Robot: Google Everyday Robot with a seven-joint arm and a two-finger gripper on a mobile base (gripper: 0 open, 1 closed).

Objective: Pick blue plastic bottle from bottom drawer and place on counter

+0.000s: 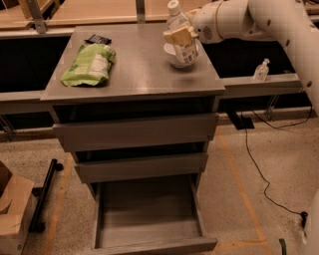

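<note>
While the claw (180, 37) clenches the blue plastic bottle (178, 20) above the worktop (134, 64):
Steer clear of the white bowl (170, 54), lower it upright, then let go.

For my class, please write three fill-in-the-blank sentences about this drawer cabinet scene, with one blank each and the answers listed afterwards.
1. The gripper, over the counter, is shut on the blue plastic bottle, whose cap is ____.
2. The bottom drawer stands ____, not shut.
3. The bag lying on the counter is ____ in colour.
Answers: white; open; green.
</note>
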